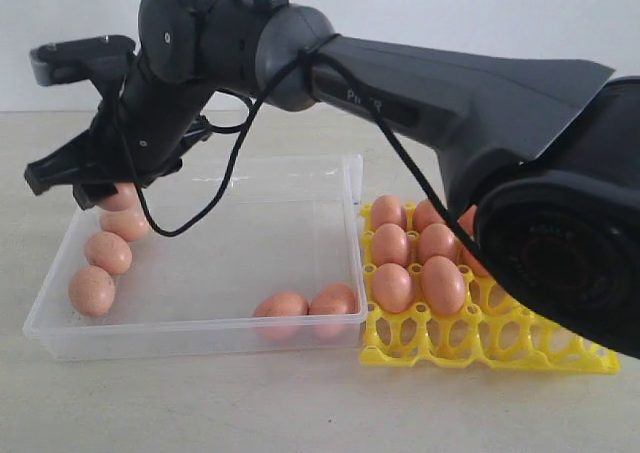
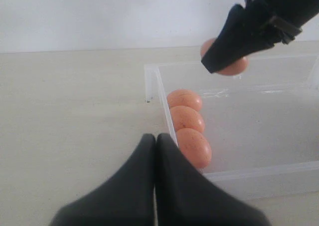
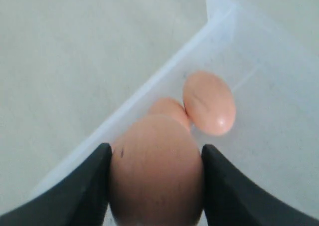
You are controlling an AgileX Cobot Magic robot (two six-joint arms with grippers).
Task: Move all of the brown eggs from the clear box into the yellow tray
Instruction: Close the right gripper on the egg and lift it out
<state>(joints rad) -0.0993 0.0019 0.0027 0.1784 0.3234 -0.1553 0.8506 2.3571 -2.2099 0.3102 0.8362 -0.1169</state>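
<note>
Clear box (image 1: pixel 200 335) held five loose brown eggs (image 1: pixel 108 253), yellow tray (image 1: pixel 500 345) several; right gripper (image 1: pixel 105 185) had its jaws clamped on a sixth egg (image 3: pixel 155 181) above the box's far-left corner, left gripper (image 2: pixel 155 136) had its jaws together.

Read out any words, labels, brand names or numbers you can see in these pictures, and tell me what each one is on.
"P…": pale lettering on the right arm's dark link, exterior view. Only the first letter reads; the rest is blurred and crossed by the black cable.
No writing shows on the brown eggs, the clear box or the yellow tray in any view.
</note>
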